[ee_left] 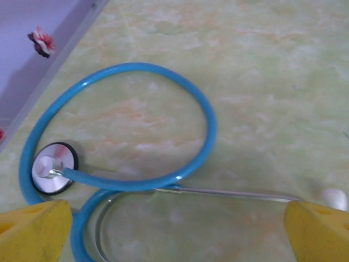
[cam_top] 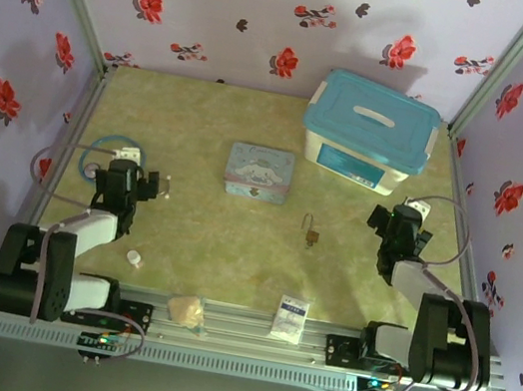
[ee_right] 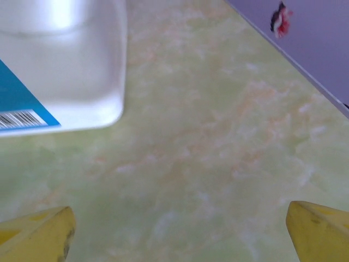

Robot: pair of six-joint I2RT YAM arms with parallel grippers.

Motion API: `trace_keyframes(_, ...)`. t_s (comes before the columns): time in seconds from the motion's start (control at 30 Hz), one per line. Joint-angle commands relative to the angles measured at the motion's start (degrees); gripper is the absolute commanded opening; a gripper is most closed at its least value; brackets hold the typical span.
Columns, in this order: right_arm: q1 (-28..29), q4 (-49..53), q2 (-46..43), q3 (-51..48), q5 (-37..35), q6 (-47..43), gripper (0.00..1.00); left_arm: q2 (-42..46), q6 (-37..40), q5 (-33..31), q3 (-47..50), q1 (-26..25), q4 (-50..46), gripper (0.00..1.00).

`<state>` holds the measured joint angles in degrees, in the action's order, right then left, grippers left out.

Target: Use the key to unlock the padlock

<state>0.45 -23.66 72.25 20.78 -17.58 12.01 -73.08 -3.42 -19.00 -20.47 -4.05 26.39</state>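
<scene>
You see the padlock (cam_top: 313,231) lying on the bench (cam_top: 183,237) right of centre, nearer than the blue tin (cam_top: 259,172), well apart from the left end effector (cam_top: 158,184) and right end effector (cam_top: 379,219).

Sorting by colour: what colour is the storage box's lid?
The lid is light blue; top external view.

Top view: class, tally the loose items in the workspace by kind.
Containers: 2 (storage box, tin)
Stethoscope: 1
Padlock: 1
Sachet: 1
White knob: 1
Beige lump: 1
Total: 7
</scene>
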Motion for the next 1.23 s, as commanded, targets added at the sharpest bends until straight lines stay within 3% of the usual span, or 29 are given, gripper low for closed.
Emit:
trace_keyframes(0.0, -1.6, -15.6, 2.6, -1.5, 3.7, 1.3, 0.99, -2.7, 2.5, 2.3, -0.2, 1.8, 14.6, 1.00)
trace_keyframes(0.17, -1.8, -18.1, 6.1, 0.4, 5.9, -2.0, 0.99, -8.5, -0.8, 9.1, -1.8, 4.9, 19.3, 1.00)
trace_keyframes(0.3, -1.9, -34.1, 11.6, -5.3, 4.8, -2.6, 0.99, -15.3, 0.0, 11.1, -0.8, 4.9, 27.0, 1.00)
trace_keyframes(0.4, -1.9, -43.8, 19.2, -5.7, 5.2, -3.1, 0.99, -15.5, 0.3, 11.6, -0.8, 4.9, 27.2, 1.00)
trace_keyframes(0.43, -1.9, -41.5, 18.3, -4.9, 6.4, -3.5, 0.99, -15.1, 0.2, 11.6, -1.2, 4.9, 25.7, 1.00)
trace_keyframes(0.5, -1.9, -27.7, 15.6, -0.2, 6.9, -3.3, 0.99, -15.3, 0.4, 11.5, -1.4, 4.8, 25.7, 1.00)
trace_keyframes(1.2, -0.1, -26.1, 17.0, 1.9, 9.6, -7.1, 0.99, -15.3, 0.4, 11.4, -1.4, 4.8, 25.7, 1.00)
